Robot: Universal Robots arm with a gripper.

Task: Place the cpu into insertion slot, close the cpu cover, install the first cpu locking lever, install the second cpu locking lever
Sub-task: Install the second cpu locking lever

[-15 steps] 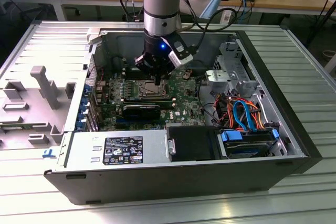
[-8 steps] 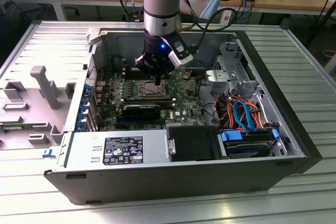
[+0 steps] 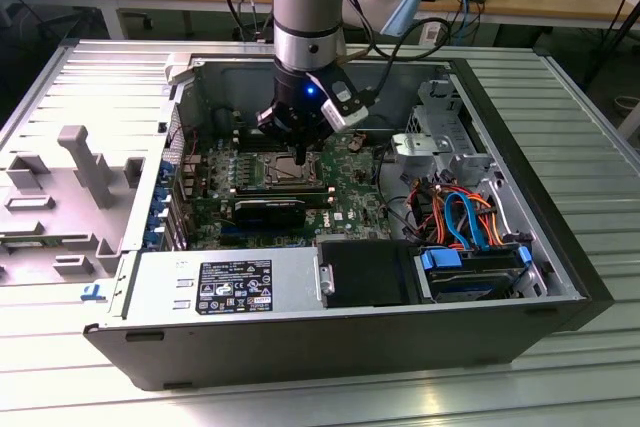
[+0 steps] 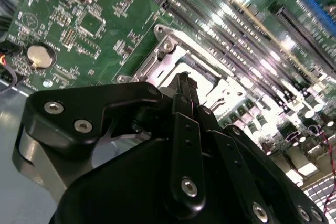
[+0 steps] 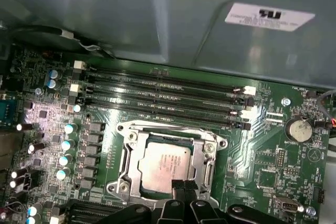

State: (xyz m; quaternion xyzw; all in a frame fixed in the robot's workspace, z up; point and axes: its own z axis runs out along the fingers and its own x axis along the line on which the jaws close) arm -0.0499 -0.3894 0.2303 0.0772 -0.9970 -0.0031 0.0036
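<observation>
**Closed claw tip at the edge of a seated processor in an open computer case**

In the upper middle of the exterior view, the arm reaches straight down into an open computer case (image 3: 300, 332) lying on its side. The gripper (image 3: 300, 154) hangs just above the green circuit board (image 3: 350, 182).

In both wrist views its two black fingers (image 4: 185, 129) are pressed together into one narrow point with nothing between them. That point sits at the near edge of the insertion slot (image 5: 122, 184).

The cpu (image 5: 168, 163) lies flat inside the slot, silvery-tan face up. The cpu cover (image 5: 157, 131) appears to lie down around it as a thin metal frame. You cannot tell from these pictures whether either locking lever is latched.

**Handling**
- Treat the chip as light, rigid and fragile, with a smooth face that gives little grip.
- If you must hold it, take it by two opposite edges and keep it level.
- The cover looks like thin springy sheet metal, so press on the frame rather than on the chip face.
- The socket contacts under the chip are likely delicate, so avoid sliding or twisting loads.

**Labels and writing**
- A white printed label (image 5: 270, 14) is stuck on the grey case wall beyond the long black memory slots (image 5: 163, 93).
- The chip face carries faint etched lines of text.
- In the exterior view, a black-and-white rating label (image 3: 235, 287) sits on the power supply, lower middle of the frame.
- Small white lettering dots the board near the coin battery (image 5: 297, 128)
</observation>
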